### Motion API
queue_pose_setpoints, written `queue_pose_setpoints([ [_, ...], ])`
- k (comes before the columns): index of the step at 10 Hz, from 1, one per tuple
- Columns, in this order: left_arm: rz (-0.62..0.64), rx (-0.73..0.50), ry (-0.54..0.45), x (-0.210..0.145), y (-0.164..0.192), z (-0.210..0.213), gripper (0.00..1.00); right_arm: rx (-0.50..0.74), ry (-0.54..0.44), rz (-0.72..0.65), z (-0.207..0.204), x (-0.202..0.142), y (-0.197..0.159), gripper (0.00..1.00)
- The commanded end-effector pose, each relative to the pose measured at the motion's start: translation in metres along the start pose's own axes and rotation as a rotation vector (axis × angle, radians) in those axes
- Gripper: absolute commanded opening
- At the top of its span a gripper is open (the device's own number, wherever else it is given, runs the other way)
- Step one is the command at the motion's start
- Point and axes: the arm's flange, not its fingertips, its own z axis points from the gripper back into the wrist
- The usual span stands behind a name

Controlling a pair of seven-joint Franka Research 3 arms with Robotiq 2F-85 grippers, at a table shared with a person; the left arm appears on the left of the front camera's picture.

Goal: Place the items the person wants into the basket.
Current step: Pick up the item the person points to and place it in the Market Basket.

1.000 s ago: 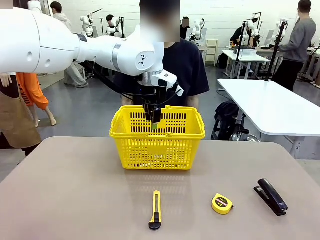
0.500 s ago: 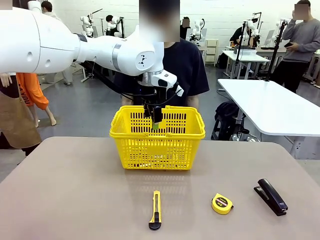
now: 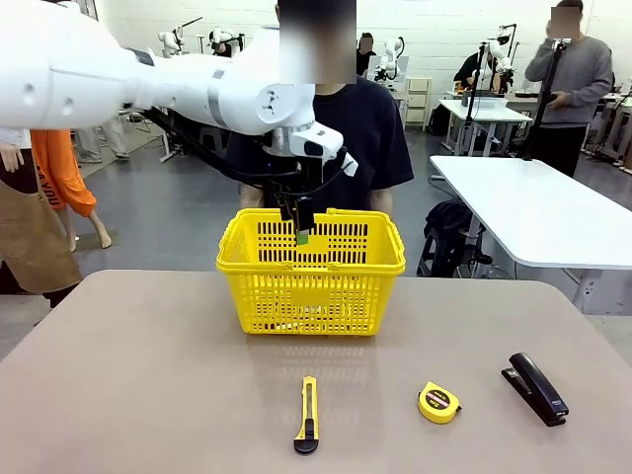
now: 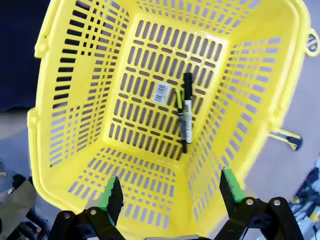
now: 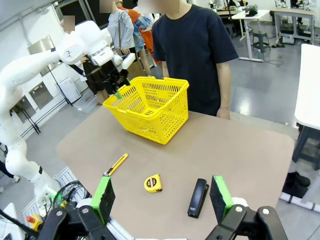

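The yellow basket (image 3: 311, 281) stands mid-table in front of the person (image 3: 360, 128). On its floor lie a white marker with a black cap (image 4: 188, 117) and, alongside it, a slim black pen (image 4: 179, 100). My left gripper (image 3: 302, 225) hangs over the basket's opening, open and empty, its green pads (image 4: 111, 192) spread over the basket's inside. The black stapler (image 3: 535, 388) lies at the table's front right. My right gripper (image 5: 161, 197) hovers open and empty, high above the near table edge, with the stapler (image 5: 200, 197) below it.
A yellow utility knife (image 3: 308, 415) and a round yellow tape measure (image 3: 438, 402) lie near the front edge, between the basket and the stapler. A white table (image 3: 538, 212) stands behind on the right. Bare tabletop stretches left of the basket.
My left arm has lifted and drawn slightly left, raising its gripper a little higher over the basket. Everything on the table lies where it was.
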Motion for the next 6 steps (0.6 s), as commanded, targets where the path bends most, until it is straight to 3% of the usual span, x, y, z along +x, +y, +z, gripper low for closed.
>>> queue_pose_setpoints([
  [1, -0.077, -0.033, -0.092, -0.092, -0.052, 0.038, 1.00, 0.014, -0.017, 0.008, -0.002, 0.001, 0.000, 1.00],
  [4, -0.032, -0.059, -0.097, -0.196, -0.085, 0.055, 1.00, 0.014, -0.017, 0.008, -0.002, 0.001, 0.000, 1.00],
  [6, 0.052, -0.053, -0.128, -0.244, -0.092, 0.056, 1.00, 0.014, -0.017, 0.008, -0.002, 0.001, 0.000, 1.00],
])
